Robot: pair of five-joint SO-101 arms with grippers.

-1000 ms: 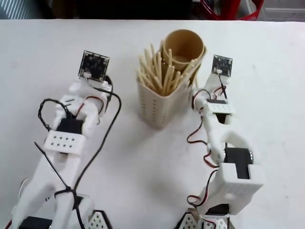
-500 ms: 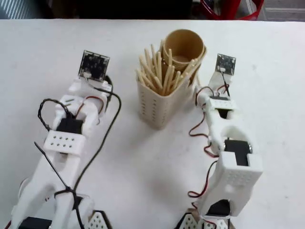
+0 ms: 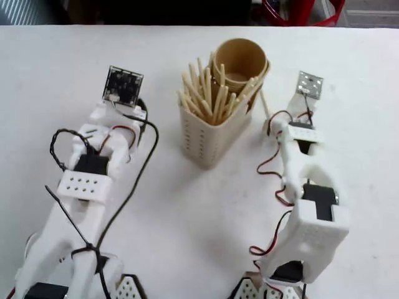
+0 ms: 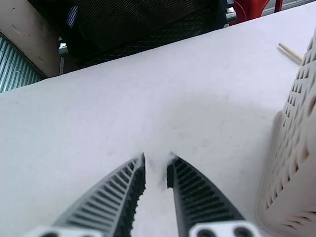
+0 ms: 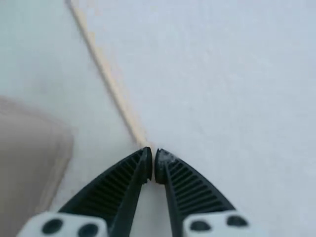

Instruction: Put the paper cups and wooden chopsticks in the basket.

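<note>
**Basket loaded, one chopstick loose on the surface**

A pale perforated basket (image 3: 206,140) stands upright mid-surface, between the two arms. A stack of paper cups (image 3: 240,59) sits in its far end and a bundle of wooden chopsticks (image 3: 209,93) leans out of its near end. One loose chopstick (image 3: 265,104) lies flat on the white surface (image 3: 187,224), just beside the basket on the right arm's side.

The right end effector (image 5: 152,157) is low over the surface with its fingers drawn almost together. The loose chopstick's near end meets the tips, but whether they pinch it cannot be told.

The left end effector (image 4: 156,160) points down at bare surface beside the basket's other side, its fingers parted by a narrow gap and holding nothing.

Open surface lies in front of the basket, between the arm bases. Past the far edge are a red frame (image 3: 299,12) and a dark mesh panel (image 4: 148,24).
</note>
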